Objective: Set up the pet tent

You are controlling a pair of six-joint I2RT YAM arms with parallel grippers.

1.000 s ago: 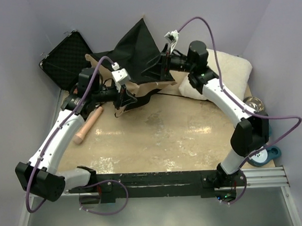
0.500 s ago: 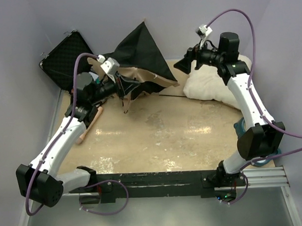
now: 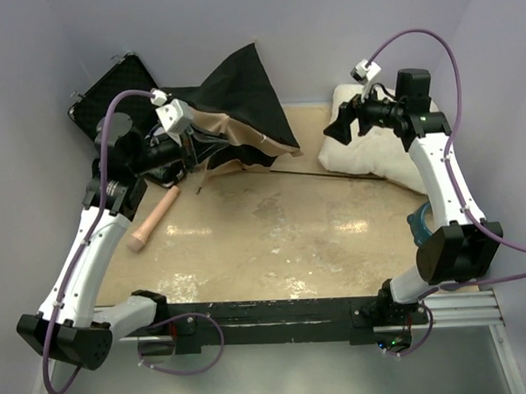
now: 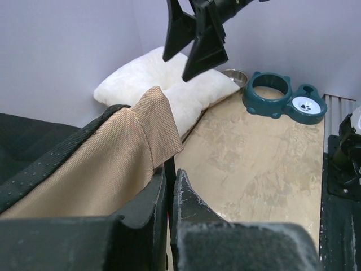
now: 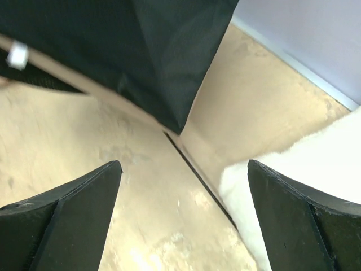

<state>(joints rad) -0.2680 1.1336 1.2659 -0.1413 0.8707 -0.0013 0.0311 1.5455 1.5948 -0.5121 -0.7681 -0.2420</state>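
**Spatial relation before the next move.** The pet tent [image 3: 237,98] sits at the far left of the worktop [image 3: 274,240], partly raised. Its black underside peaks upward and its tan face slumps below.

The left gripper [image 3: 194,158] is the nearer one and has the fabric in hand. The left wrist view shows its jaws together on the tan hem [image 4: 149,130], with no gap between them.

The right gripper [image 3: 339,128] hangs with its fingers spread wide, holding nothing, over the left end of the white cushion [image 3: 379,153]. From it the tent lies toward the robot's left, apart, with bare worktop between.

One thin black pole [image 3: 332,174] lies flat on the worktop. Its long axis runs left to right, from under the tent's tan skirt to the cushion's front edge (the end at the cushion cannot be made out). In the right wrist view the pole crosses diagonally between the spread fingers, below them and untouched.

Judgement: the right gripper is better placed to reach the fabric than the pole. Its jaws would need to close across the fabric's edge.
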